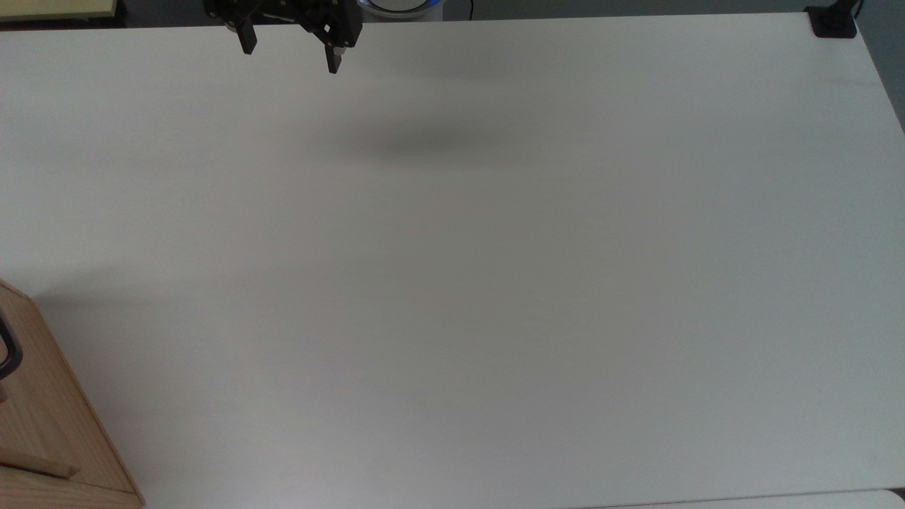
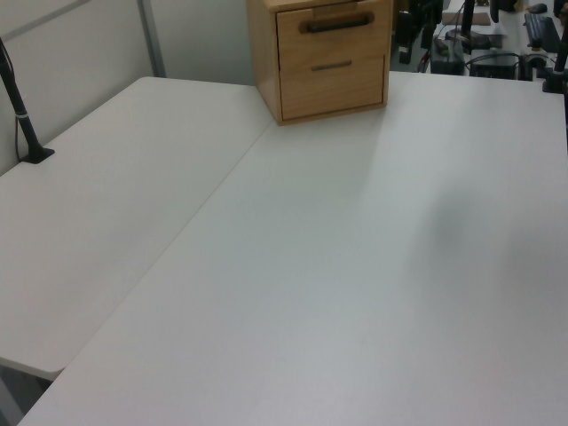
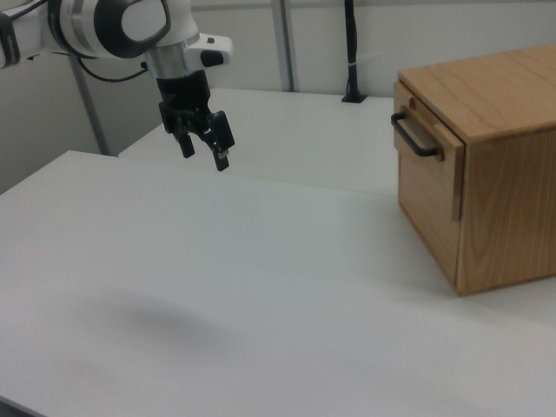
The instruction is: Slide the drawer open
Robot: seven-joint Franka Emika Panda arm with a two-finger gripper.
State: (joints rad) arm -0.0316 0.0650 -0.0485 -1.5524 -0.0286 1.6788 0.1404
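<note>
Claw (image 3: 203, 153): fingers spread apart, holding nothing, hanging above the white surface (image 3: 261, 278).
Drawer (image 3: 427, 161): pushed in, well apart from the claw.
Handle (image 3: 412, 135): black bar, untouched.

White table (image 1: 495, 283), wooden cabinet (image 3: 512, 208) on it, black post (image 2: 19, 111) at edge.

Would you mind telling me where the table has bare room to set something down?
Nearly all of the table is free: the wide stretch between the open gripper, hanging above one edge, and the cabinet at the far side. The only crowded spot is where the cabinet stands.
</note>
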